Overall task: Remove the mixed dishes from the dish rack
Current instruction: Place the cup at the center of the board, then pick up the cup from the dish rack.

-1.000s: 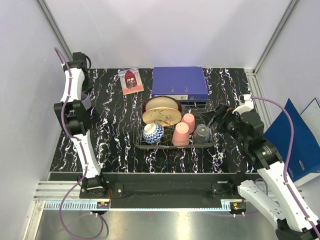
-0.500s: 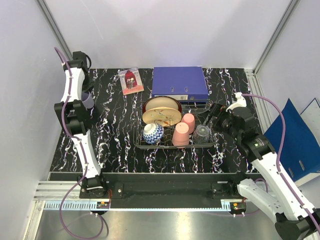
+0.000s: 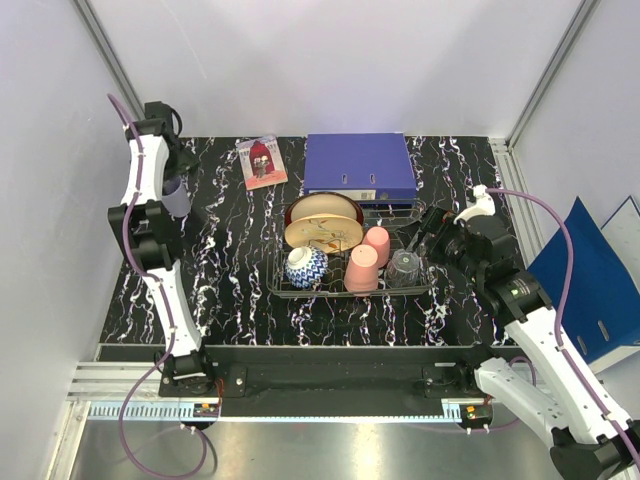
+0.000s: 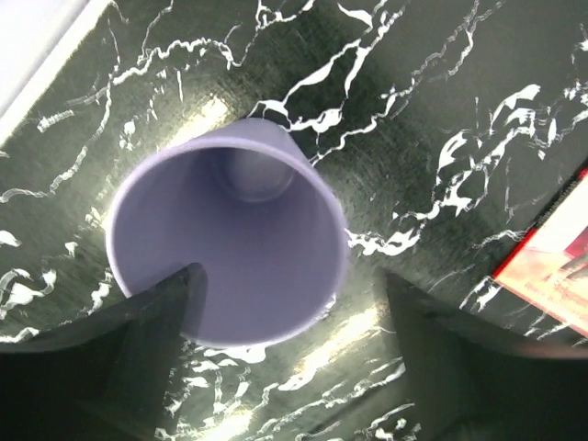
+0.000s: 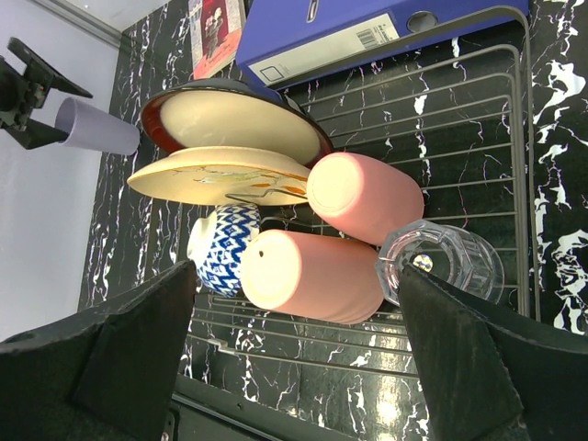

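Note:
The lilac cup [image 4: 225,239] stands mouth-up on the black marble table at the far left [image 3: 176,200]. My left gripper [image 4: 294,358] hovers over it, open, its left finger [image 4: 138,322] by the cup's rim and the right one well apart. The dish rack [image 3: 420,290] holds a red-rimmed cream bowl [image 3: 322,210], a cream painted plate [image 3: 322,236], a blue-white bowl [image 3: 306,266], two pink cups [image 5: 363,197] [image 5: 312,276] and a clear glass [image 5: 441,262]. Above the rack's right end my right gripper [image 5: 303,367] stands open with nothing in it [image 3: 432,232].
A blue binder [image 3: 360,165] lies against the rack's far side. A small picture card [image 3: 262,160] lies at the back left of the table. Another blue binder [image 3: 590,280] leans outside the table's right edge.
My left gripper has opened over the lilac cup, which stands on the table. The right arm has shifted slightly over the rack's right end.

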`<move>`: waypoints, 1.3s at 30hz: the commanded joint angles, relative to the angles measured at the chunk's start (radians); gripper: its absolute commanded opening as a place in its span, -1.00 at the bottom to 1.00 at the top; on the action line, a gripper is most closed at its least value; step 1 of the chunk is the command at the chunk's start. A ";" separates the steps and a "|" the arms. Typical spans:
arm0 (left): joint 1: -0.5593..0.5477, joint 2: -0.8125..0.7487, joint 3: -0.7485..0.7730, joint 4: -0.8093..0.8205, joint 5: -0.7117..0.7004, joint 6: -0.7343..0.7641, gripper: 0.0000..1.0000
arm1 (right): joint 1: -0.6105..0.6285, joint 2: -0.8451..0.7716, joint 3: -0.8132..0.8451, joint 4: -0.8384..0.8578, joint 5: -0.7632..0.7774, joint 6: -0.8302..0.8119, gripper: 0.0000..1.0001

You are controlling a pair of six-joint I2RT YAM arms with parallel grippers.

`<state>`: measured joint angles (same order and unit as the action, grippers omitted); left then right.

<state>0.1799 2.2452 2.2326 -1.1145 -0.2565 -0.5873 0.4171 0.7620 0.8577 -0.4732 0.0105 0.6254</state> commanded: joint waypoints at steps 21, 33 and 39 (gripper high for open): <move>-0.505 -0.830 -0.594 0.295 -0.102 -0.045 0.98 | 0.313 0.183 0.144 -0.168 0.161 -0.257 1.00; -0.643 -1.101 -0.913 0.366 -0.119 -0.023 0.98 | 0.376 0.405 0.185 -0.085 0.220 -0.280 1.00; -0.645 -1.161 -0.978 0.366 -0.128 -0.009 0.98 | 0.388 0.490 0.224 -0.048 0.212 -0.286 1.00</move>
<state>-0.4606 1.1133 1.2865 -0.7998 -0.3538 -0.6174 0.7933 1.2255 1.0203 -0.5869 0.1997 0.3584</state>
